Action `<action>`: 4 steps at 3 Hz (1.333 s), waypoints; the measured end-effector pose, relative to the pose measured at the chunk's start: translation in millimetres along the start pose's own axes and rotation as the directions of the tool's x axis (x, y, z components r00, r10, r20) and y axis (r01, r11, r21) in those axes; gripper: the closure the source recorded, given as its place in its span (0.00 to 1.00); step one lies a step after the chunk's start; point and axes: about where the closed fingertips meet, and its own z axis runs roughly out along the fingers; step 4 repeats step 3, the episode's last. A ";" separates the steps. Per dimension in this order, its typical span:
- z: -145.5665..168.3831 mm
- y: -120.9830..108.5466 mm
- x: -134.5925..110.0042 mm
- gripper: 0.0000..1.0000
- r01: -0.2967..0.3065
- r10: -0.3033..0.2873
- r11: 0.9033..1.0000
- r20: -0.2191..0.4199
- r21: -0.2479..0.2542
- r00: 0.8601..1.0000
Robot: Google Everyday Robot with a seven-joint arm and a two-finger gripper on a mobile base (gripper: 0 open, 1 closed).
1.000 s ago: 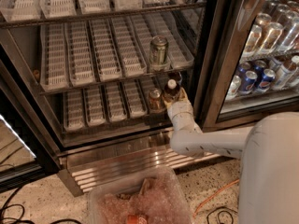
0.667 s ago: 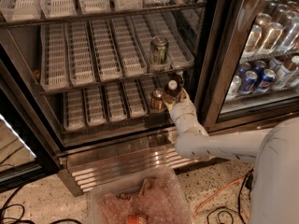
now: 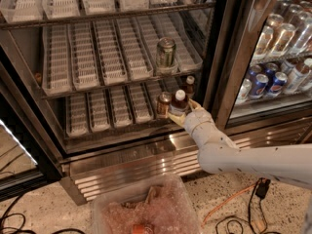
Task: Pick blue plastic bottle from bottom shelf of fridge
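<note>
At the front right end of the bottom shelf (image 3: 109,106) of the fridge (image 3: 146,152) stands the blue plastic bottle (image 3: 179,104), upright, with its white cap on top. The gripper (image 3: 185,111) is around the bottle's lower body, fingers (image 3: 195,104) pressed in from both sides and closed on it. Just left of the bottle, touching or nearly so, is a copper-topped can (image 3: 163,104). Behind the bottle and slightly right is a second white-capped bottle (image 3: 189,84). On the rack above the bottle stands a taller metal can (image 3: 166,52). Right of the bottle, past the black frame, is a neighbouring cooler (image 3: 273,77) holding cans. Below the bottle, on the floor, sits a clear bin (image 3: 146,208).
</note>
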 end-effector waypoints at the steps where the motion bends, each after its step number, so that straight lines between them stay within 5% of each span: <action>1: -21.5 -1.5 -12.7 1.00 -0.005 0.006 0.999 0.007 -0.047 1.000; 4: -49.0 -12.2 -27.4 1.00 -0.024 0.026 0.996 0.022 -0.081 0.999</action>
